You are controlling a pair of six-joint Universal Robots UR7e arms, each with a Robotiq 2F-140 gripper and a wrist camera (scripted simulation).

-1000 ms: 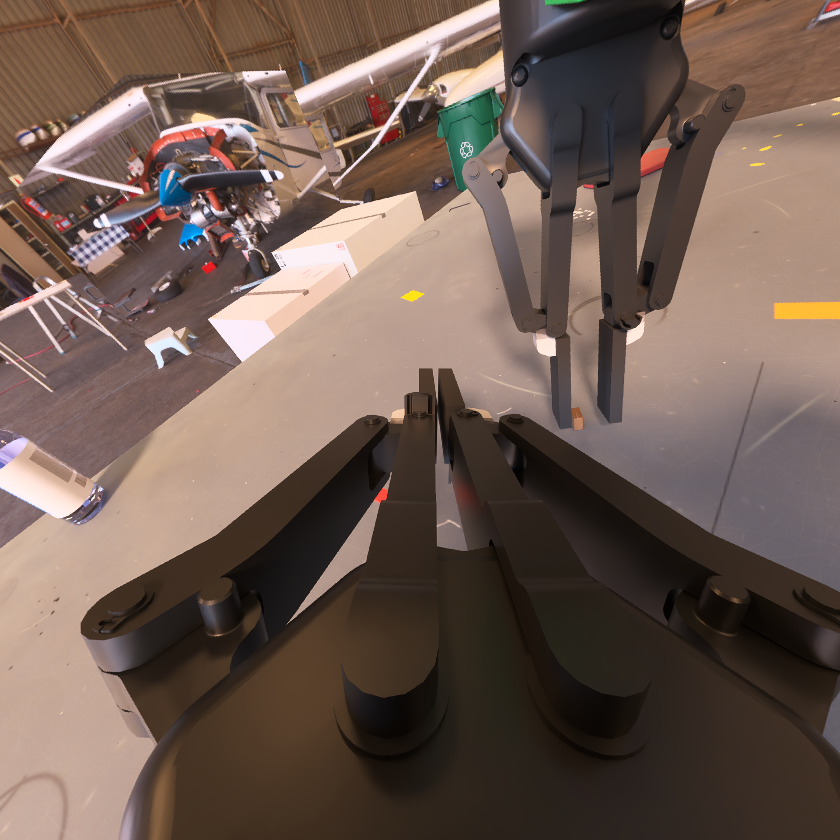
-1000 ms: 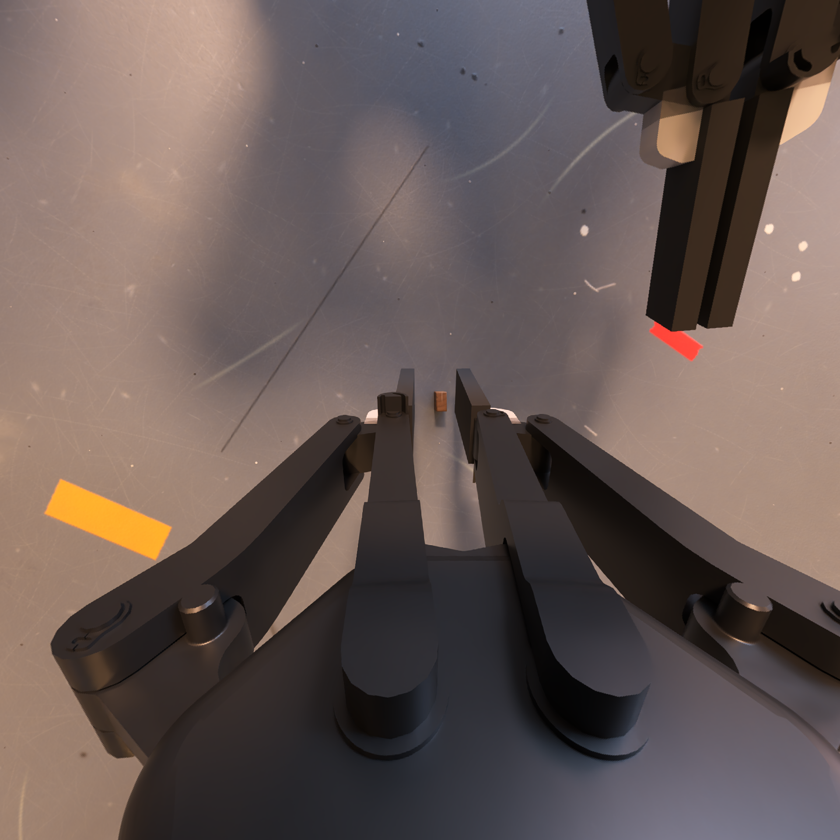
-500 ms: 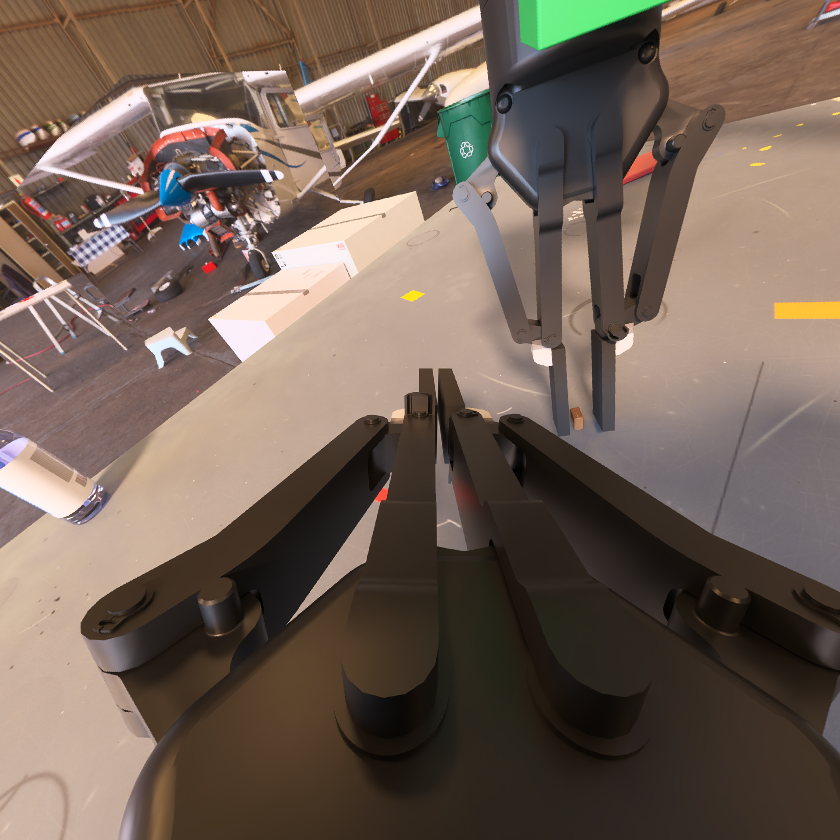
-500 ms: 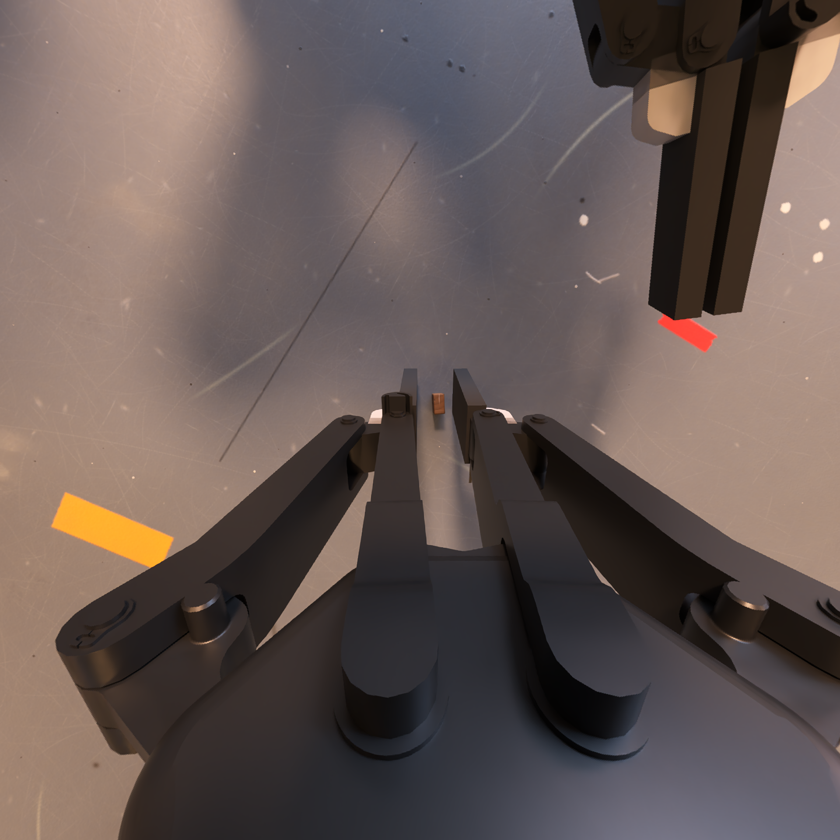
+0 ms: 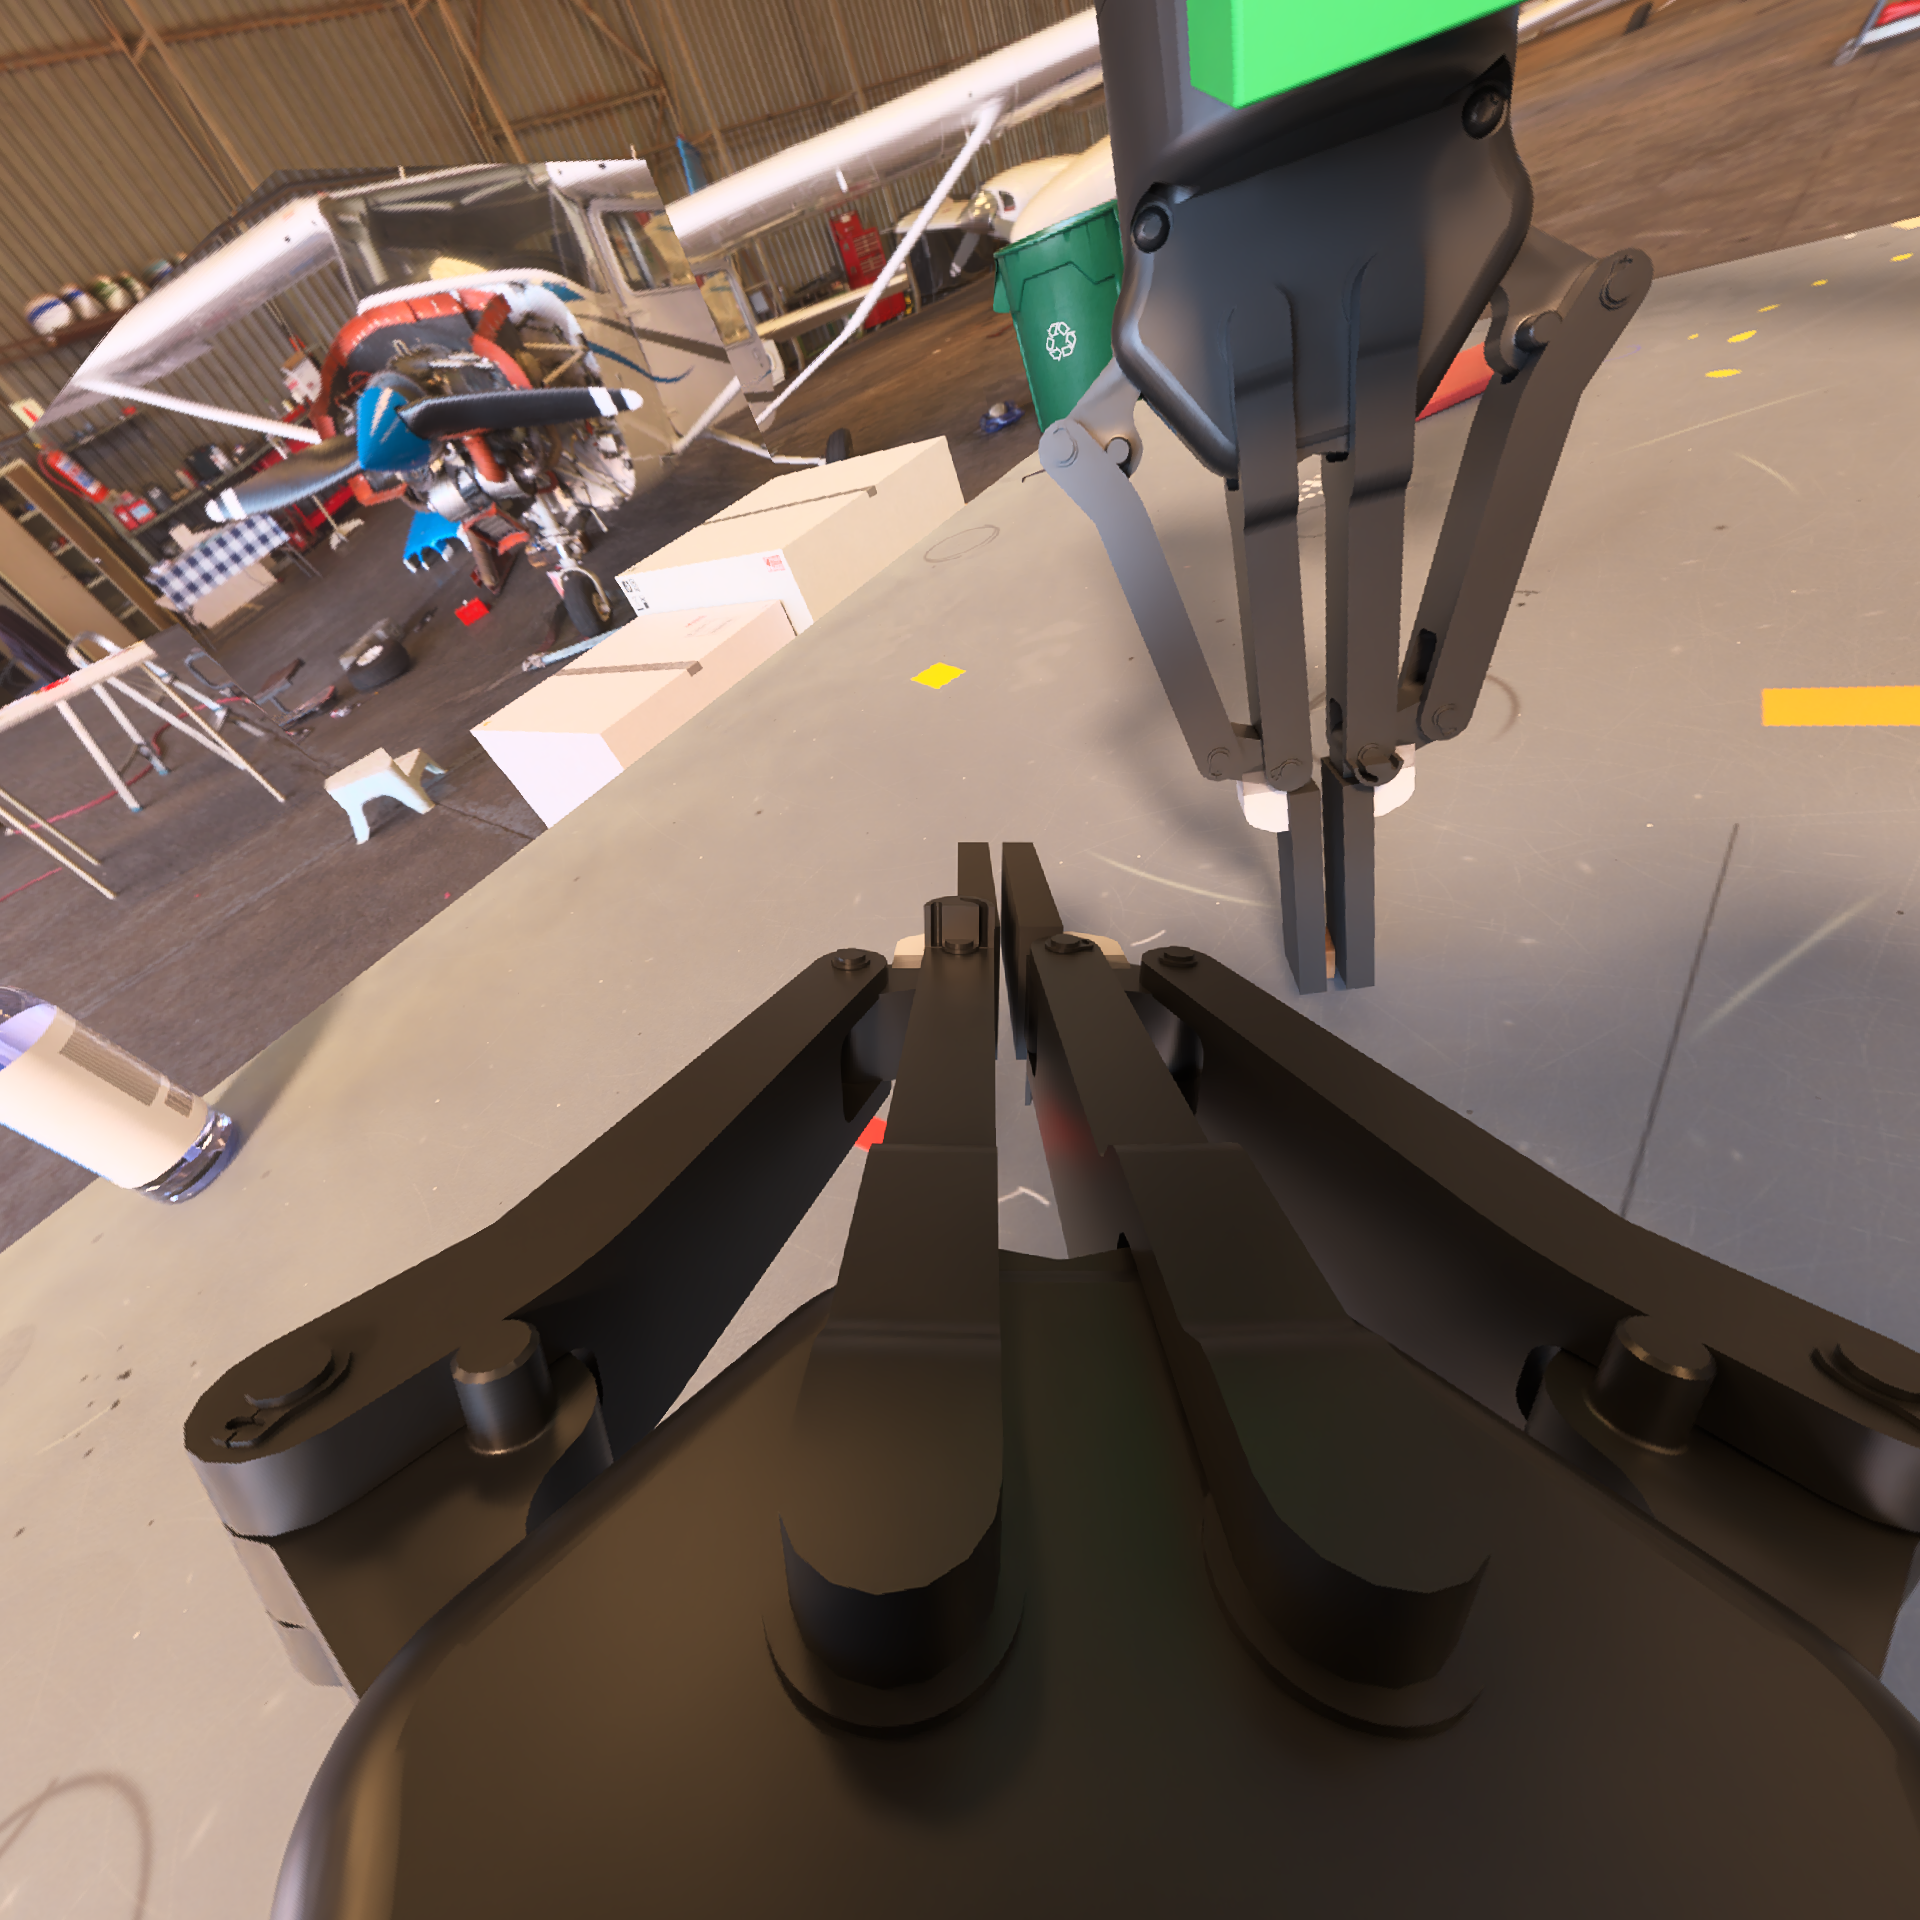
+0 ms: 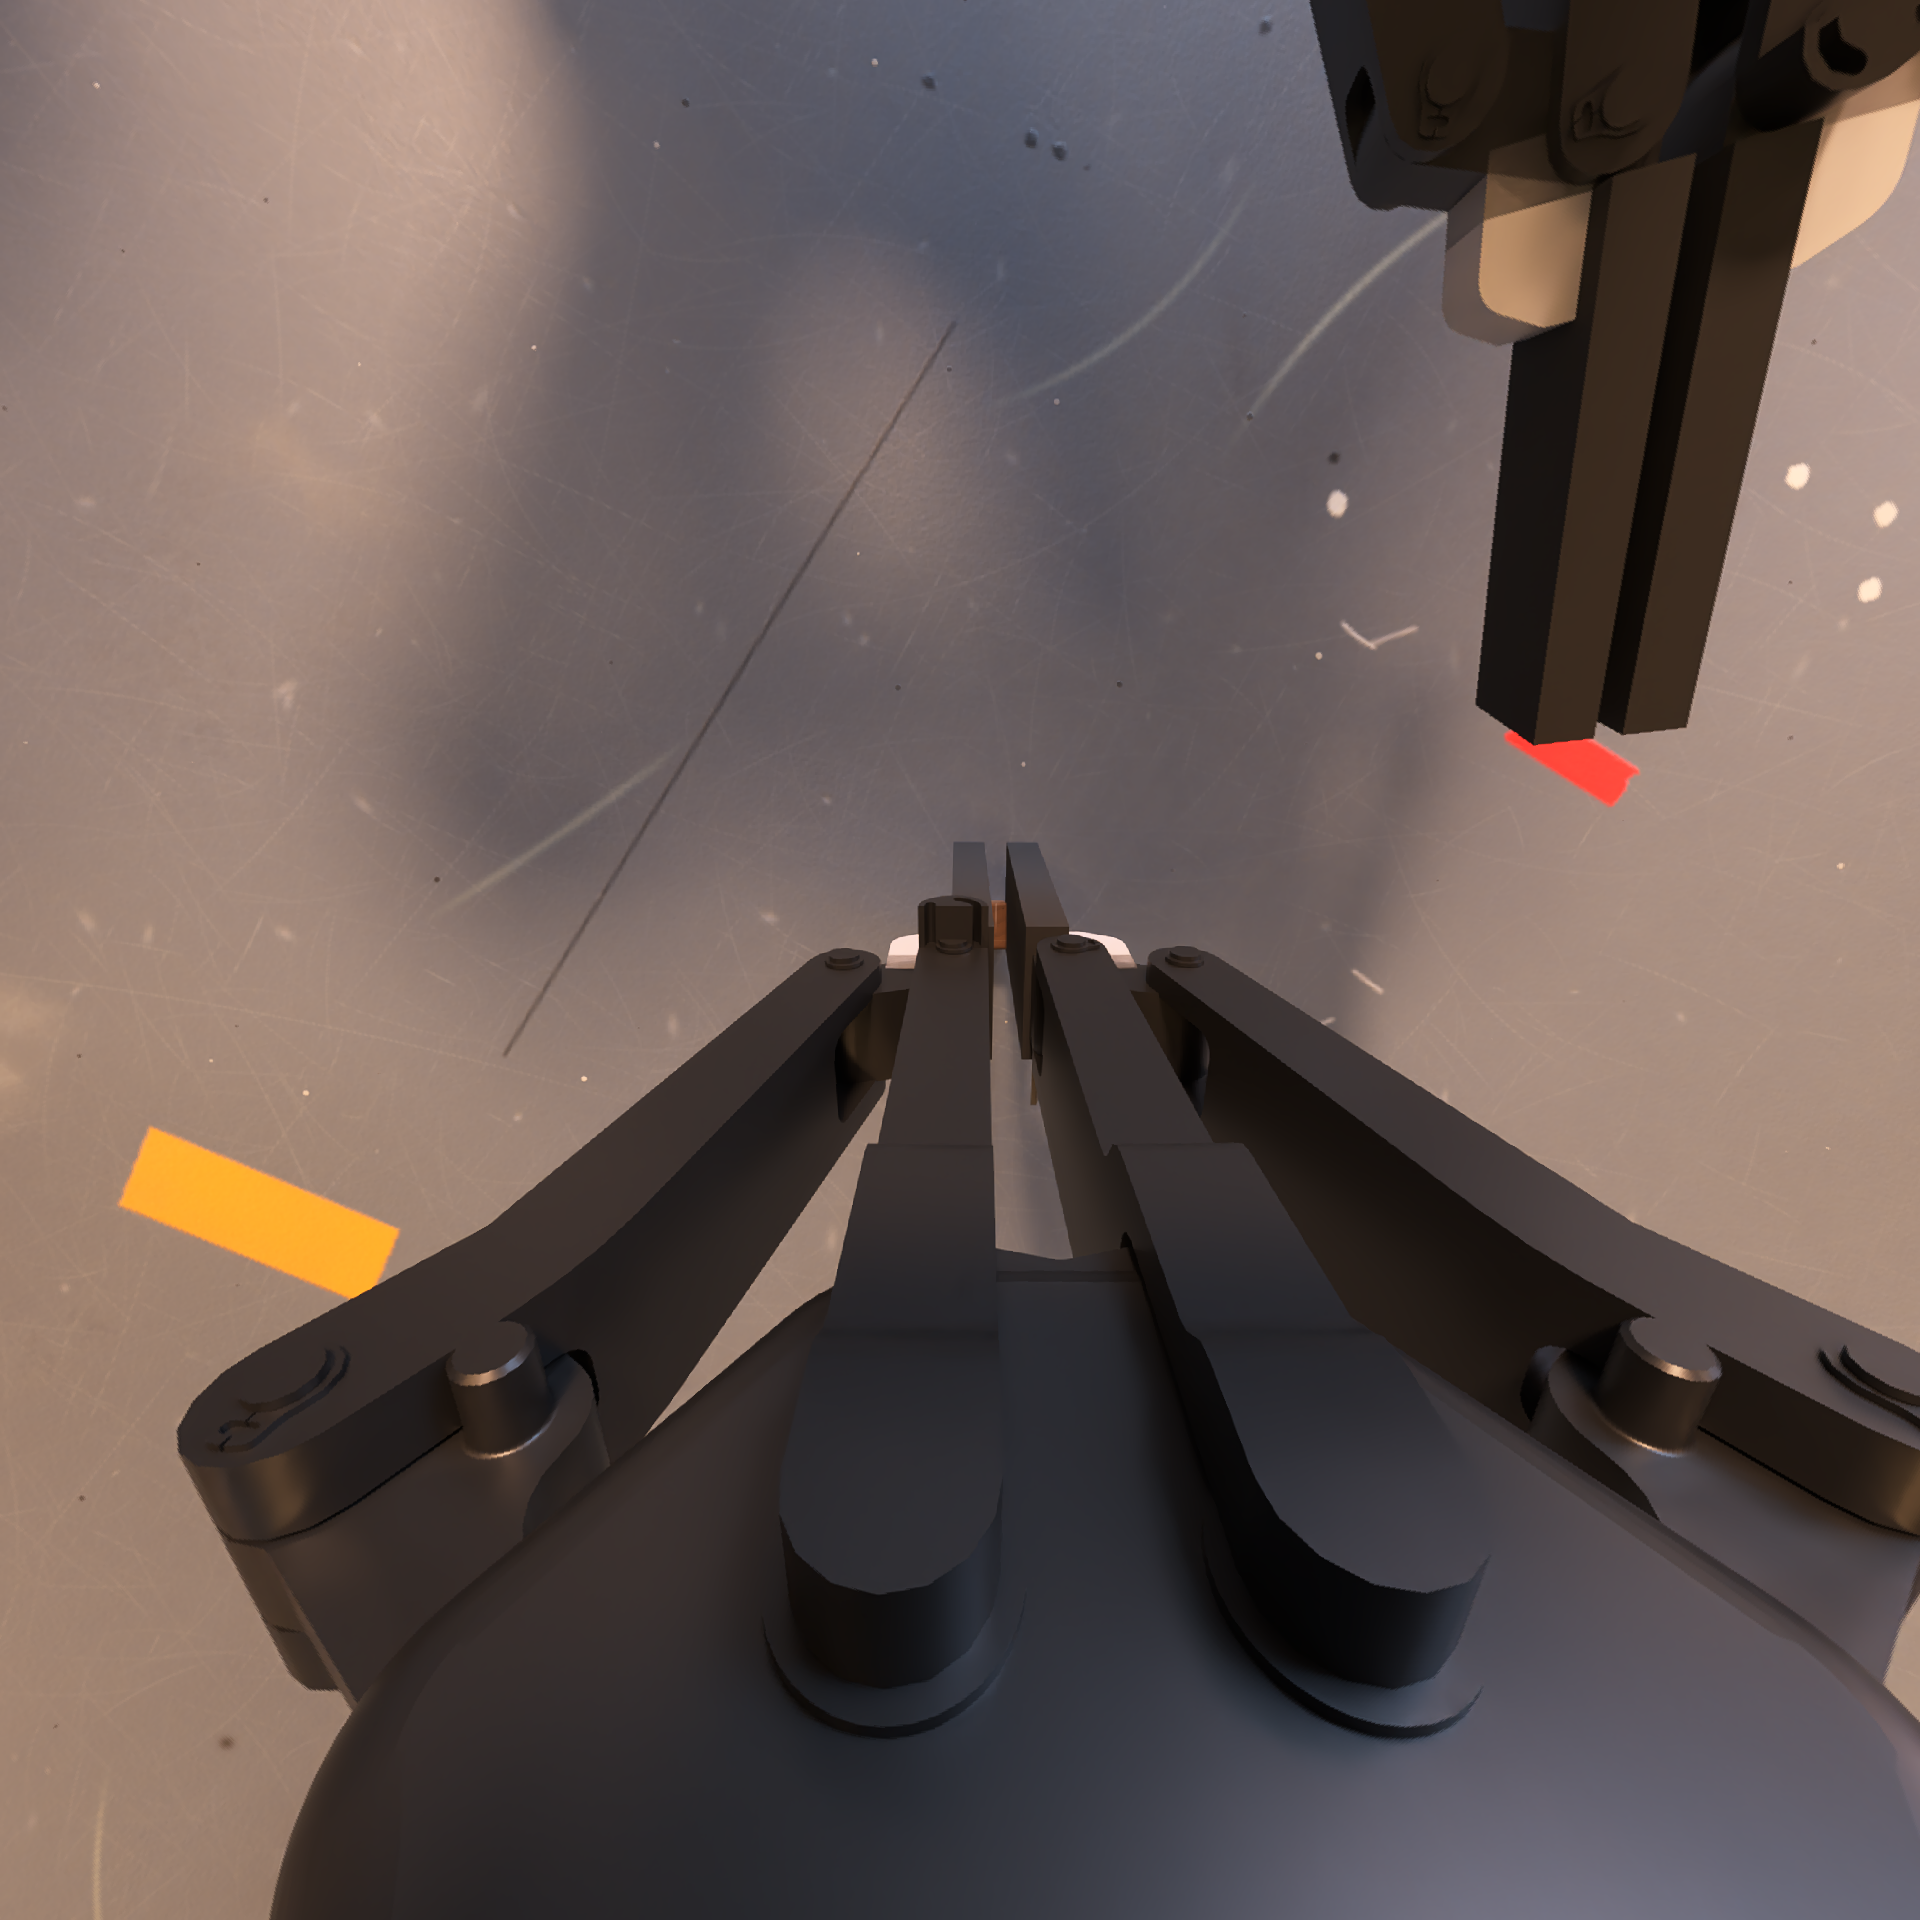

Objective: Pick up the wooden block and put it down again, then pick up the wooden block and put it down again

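The wooden block (image 6: 998, 923) is a tiny brown cube, and only a sliver of it shows between my right gripper's fingers. My right gripper (image 6: 997, 864) is shut on it, pointing straight down at the grey table (image 6: 520, 623). In the left wrist view the right gripper (image 5: 1330, 977) hangs upright with its tips at the table surface and the block (image 5: 1331, 943) pinched between them. My left gripper (image 5: 997, 864) is shut and empty, a short way left of the block. It also shows in the right wrist view (image 6: 1590, 722), at the upper right.
On the table are flat colour marks: orange (image 6: 255, 1210), red (image 6: 1574, 767) and yellow (image 5: 938, 675). A white-labelled bottle (image 5: 94, 1112) stands at the table's left edge. Beyond the edge stand cardboard boxes (image 5: 623, 717), a green bin (image 5: 1060, 312) and an aircraft (image 5: 468, 416).
My right gripper has come down over the block and its fingers have closed from a narrow gap onto it. My left gripper has not moved.
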